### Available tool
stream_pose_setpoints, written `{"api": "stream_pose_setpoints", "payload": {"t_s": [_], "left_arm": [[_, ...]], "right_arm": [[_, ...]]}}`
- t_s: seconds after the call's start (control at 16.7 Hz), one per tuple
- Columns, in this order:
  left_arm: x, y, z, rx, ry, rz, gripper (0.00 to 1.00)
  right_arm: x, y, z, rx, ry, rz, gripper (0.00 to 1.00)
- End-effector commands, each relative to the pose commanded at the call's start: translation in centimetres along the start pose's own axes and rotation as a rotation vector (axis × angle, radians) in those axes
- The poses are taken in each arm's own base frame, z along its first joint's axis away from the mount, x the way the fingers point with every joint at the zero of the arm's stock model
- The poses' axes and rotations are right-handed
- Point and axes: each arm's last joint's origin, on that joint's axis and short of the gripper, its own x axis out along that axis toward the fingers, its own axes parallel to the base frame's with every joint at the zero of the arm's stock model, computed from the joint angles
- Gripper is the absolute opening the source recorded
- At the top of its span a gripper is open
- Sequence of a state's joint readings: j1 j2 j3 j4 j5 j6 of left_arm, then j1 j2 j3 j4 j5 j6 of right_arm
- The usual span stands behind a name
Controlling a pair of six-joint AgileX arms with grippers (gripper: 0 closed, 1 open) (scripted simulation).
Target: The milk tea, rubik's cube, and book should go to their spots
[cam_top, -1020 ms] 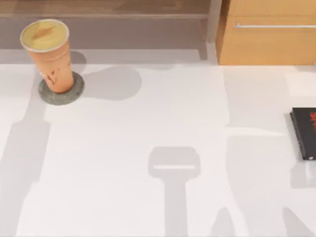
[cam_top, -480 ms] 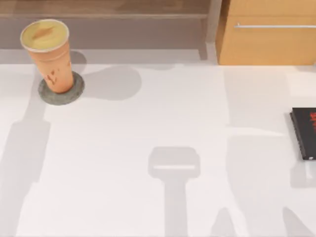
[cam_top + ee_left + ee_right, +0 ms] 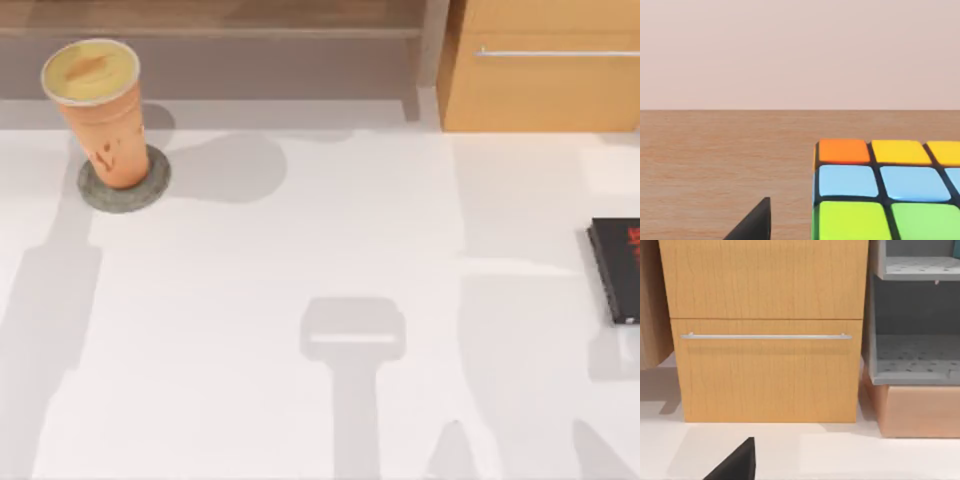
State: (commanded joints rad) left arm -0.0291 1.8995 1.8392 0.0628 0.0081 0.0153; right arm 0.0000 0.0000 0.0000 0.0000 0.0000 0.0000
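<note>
You see the milk tea (image 3: 100, 115), orange-tan with red marks and a creamy-yellow lid, on a speckled grey coaster (image 3: 125, 185) atop the white table (image 3: 300, 250). The rubik's cube (image 3: 887, 187) shows orange, yellow, light-blue and green squares edged in black. A black book (image 3: 615, 268) carries red lettering.

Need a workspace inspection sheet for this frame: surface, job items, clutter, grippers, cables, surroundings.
Surface: white table, shadows across it.
Job's things: milk tea upright on a round grey coaster at the table's back left; rubik's cube on a brown wooden surface, close to the left wrist camera; black book with red lettering at the table's right edge.
Clutter: nothing seen.
Grippers: a dark fingertip by the cube; another facing the drawer unit.
Cables: nothing seen.
Surroundings: wooden drawer unit with a metal handle; grey shelf beside it.
</note>
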Motion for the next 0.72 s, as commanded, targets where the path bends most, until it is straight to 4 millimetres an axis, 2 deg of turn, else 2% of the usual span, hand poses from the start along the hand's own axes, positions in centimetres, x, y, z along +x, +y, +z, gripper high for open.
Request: {"api": "stream_pose_setpoints", "payload": {"t_s": [0.42, 0.72], "left_arm": [[-0.1, -0.1, 0.0, 0.0, 0.0, -0.002, 1.0], [-2.2, -0.1, 0.0, 0.0, 0.001, -0.002, 1.0]], "right_arm": [[0.0, 0.0, 0.0, 0.0, 0.0, 0.0, 1.0], [0.0, 0.0, 0.0, 0.0, 0.0, 0.0, 1.0]]}}
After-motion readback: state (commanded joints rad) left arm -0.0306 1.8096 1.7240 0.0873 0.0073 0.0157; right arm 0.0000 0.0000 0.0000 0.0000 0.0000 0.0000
